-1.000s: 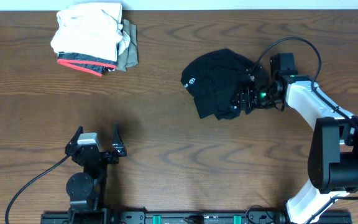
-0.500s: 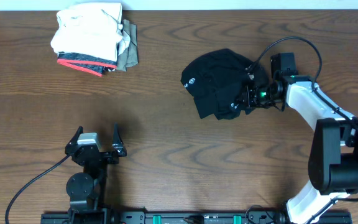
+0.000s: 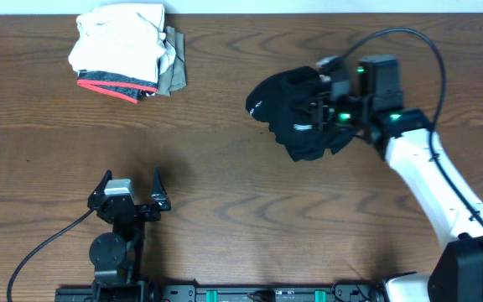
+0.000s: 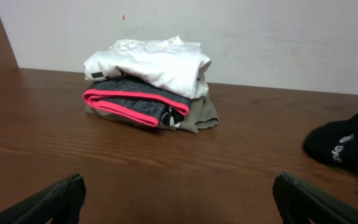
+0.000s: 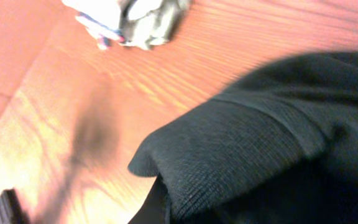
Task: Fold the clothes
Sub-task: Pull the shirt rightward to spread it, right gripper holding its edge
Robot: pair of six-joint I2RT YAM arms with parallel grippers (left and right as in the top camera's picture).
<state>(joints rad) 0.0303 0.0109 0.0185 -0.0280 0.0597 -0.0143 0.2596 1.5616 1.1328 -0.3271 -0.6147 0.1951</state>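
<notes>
The black shirt (image 3: 285,107) sits crumpled on the far right part of the table (image 3: 309,226), and my right hand (image 3: 324,117) is clamped tight on a bunch of fabric at its right side. The left hand (image 3: 130,180) waits spread wide at the near left, holding nothing, well apart from the shirt. The pile of folded garments (image 3: 124,54) rests at the far left corner.

My worry is the grip. The hand seems to have caught a wad of several layers rather than one hem, so a pull could drag the shirt along as a lump instead of opening it flat. A shallow pinch on soft knit could also slip free partway through a lift. With the left hand so far off, nothing pins the other side.

A second ago the right hand stood parted, low against the shirt's right edge. Since then it has shut on the cloth and the arm has risen, gathering the shirt up. The left hand and the pile have not moved.
</notes>
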